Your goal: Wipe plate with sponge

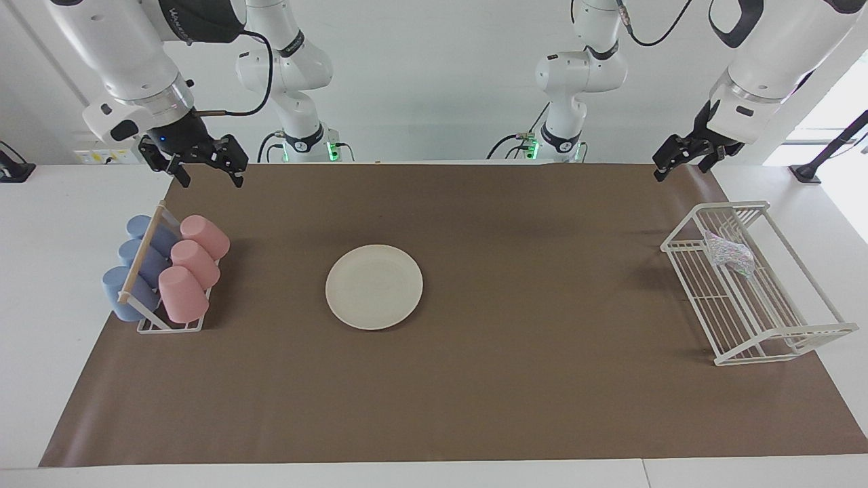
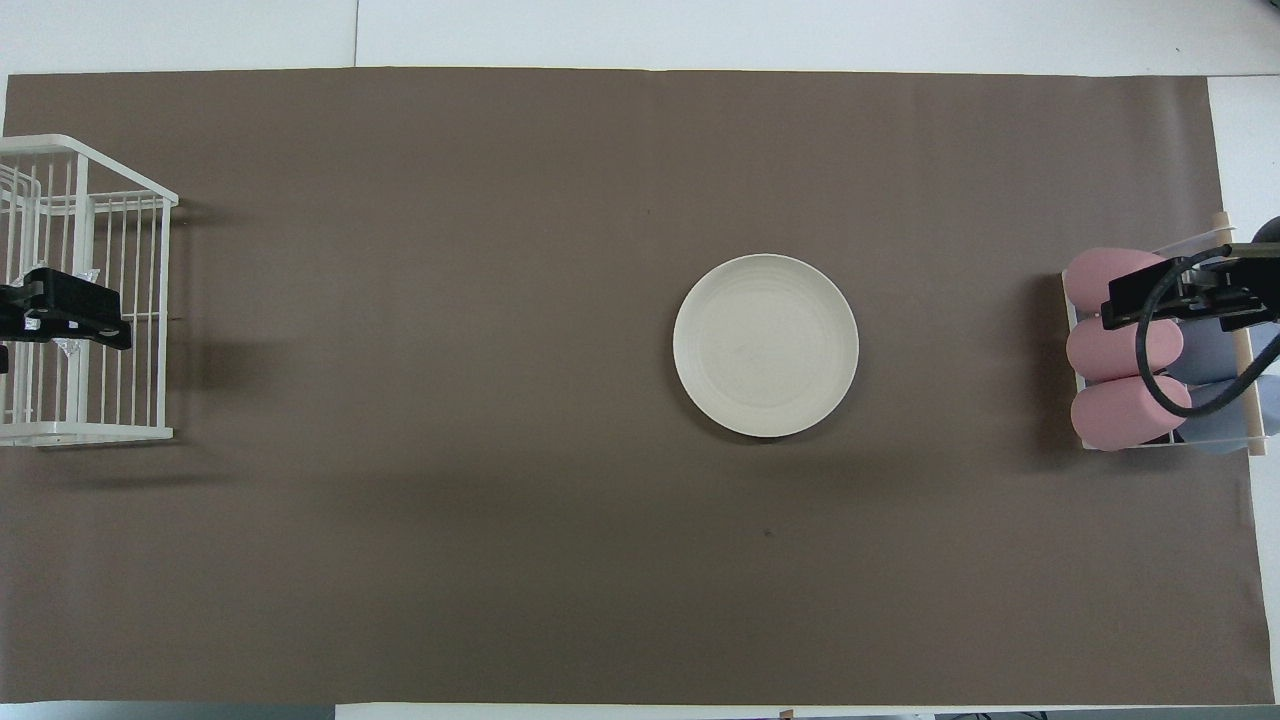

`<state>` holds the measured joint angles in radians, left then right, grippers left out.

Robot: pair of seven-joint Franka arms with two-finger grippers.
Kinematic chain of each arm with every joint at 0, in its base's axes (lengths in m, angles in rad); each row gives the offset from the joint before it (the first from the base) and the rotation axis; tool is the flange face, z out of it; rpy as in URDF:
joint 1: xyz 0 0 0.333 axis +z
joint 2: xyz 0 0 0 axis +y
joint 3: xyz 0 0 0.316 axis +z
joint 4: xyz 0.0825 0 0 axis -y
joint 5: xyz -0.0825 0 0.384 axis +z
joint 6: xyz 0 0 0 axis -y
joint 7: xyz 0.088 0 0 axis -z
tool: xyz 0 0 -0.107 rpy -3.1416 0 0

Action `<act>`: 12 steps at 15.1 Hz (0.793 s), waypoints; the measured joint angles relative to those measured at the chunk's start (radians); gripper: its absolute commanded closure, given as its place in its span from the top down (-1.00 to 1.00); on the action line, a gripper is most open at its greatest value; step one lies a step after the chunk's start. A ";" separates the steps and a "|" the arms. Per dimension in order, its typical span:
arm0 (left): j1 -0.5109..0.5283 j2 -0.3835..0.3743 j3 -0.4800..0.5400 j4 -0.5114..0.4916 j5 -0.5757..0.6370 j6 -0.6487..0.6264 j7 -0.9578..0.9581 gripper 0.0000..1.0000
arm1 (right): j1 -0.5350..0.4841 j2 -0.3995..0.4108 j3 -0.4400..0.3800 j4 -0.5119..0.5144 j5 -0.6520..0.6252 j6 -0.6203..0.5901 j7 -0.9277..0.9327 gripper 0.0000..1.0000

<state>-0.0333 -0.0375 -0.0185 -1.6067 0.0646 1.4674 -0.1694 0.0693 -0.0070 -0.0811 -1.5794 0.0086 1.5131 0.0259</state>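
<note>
Facing view shows a big white worktop (image 1: 41, 285) with a brown mat (image 1: 475, 379) spread over most of it. At the left arm's end of the mat stands a white wire rack (image 1: 749, 298). At the right arm's end is a small cup rack (image 1: 159, 298) with a wooden bar on top, and it holds three pink cups (image 1: 193, 268) and three blue cups (image 1: 132, 268) lying tipped on their sides.

The plate (image 1: 374, 287) lies flat on the mat, a bit toward the right arm's end from the middle, with bare mat all around it. It is well apart from both racks.

The sponge (image 1: 729, 254) sits inside the wire rack, at the end of the rack nearer to the robots. The rack's wires stand all around it.

The left claw (image 1: 681, 159) hangs in the air over the mat's edge near the wire rack, open wide and holding nothing. The right claw (image 1: 203, 166) hangs over the cup rack, also wide open and holding nothing.
</note>
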 measured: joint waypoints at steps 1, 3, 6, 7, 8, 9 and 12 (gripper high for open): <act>-0.002 -0.006 -0.004 -0.020 0.039 0.011 0.000 1.00 | 0.000 0.000 0.000 0.000 0.000 0.000 0.000 1.00; -0.020 -0.013 -0.009 -0.057 0.111 0.035 0.000 1.00 | 0.000 0.000 0.000 0.000 0.000 0.000 0.000 1.00; -0.073 0.016 -0.012 -0.094 0.250 0.071 -0.005 1.00 | 0.000 0.000 0.000 0.000 0.000 0.000 0.000 1.00; -0.089 0.040 -0.013 -0.100 0.305 0.079 -0.015 1.00 | 0.000 0.000 0.000 0.000 0.000 0.000 0.000 1.00; -0.108 0.074 -0.014 -0.104 0.372 0.089 -0.030 1.00 | 0.000 0.000 0.000 0.000 0.000 0.000 0.000 1.00; -0.128 0.116 -0.015 -0.106 0.442 0.102 -0.049 1.00 | 0.000 0.000 0.000 0.000 0.000 0.000 0.004 1.00; -0.160 0.236 -0.017 -0.106 0.634 0.142 -0.086 1.00 | 0.000 0.000 0.000 0.000 0.000 0.000 0.031 1.00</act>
<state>-0.1936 0.1988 -0.0357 -1.7122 0.6991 1.6091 -0.2559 0.0693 -0.0070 -0.0812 -1.5794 0.0086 1.5131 0.0564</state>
